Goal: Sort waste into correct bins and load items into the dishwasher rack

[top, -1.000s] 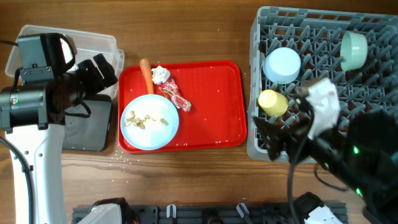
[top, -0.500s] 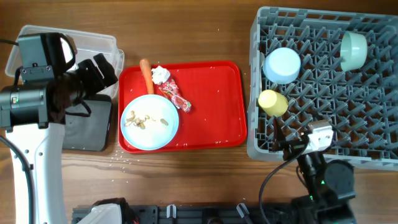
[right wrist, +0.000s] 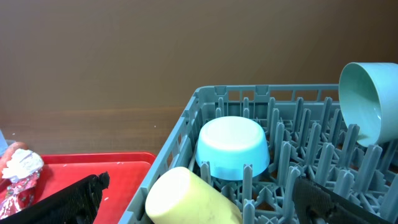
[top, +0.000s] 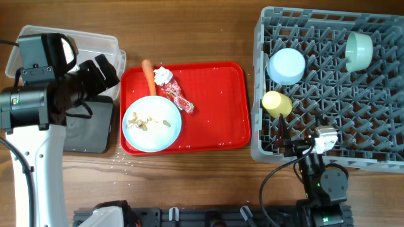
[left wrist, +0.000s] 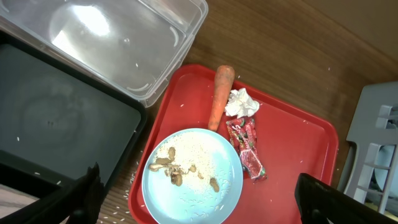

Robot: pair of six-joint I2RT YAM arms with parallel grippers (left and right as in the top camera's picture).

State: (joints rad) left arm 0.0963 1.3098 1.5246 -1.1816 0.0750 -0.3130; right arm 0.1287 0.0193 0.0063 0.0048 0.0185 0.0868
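The light blue plate (top: 151,123) with beige food scraps (left wrist: 177,174) sits on the red serving tray. The carrot (top: 148,74), white tissue (top: 163,75) and red wrapper (top: 178,96) lie behind it. The clear tub (top: 69,39) and black tray (top: 88,129) are at the left. The grey rack (top: 379,135) holds the light blue bowl (top: 286,65), yellow cup (top: 276,103) and pale green bowl (top: 358,50). My left gripper (top: 106,70) is open and empty over the bins. My right gripper (top: 285,140) is open and empty at the rack's front left, just short of the cup (right wrist: 189,196). The spoon is out of view.
The red serving tray (top: 218,107) lies between the bins and the rack. Loose rice grains are scattered on the wooden table (top: 189,170) in front of the black tray. The right arm's base stands at the front edge, below the rack.
My right arm has come down, its gripper still over the rack's front part. The left arm and all objects have stayed in place.
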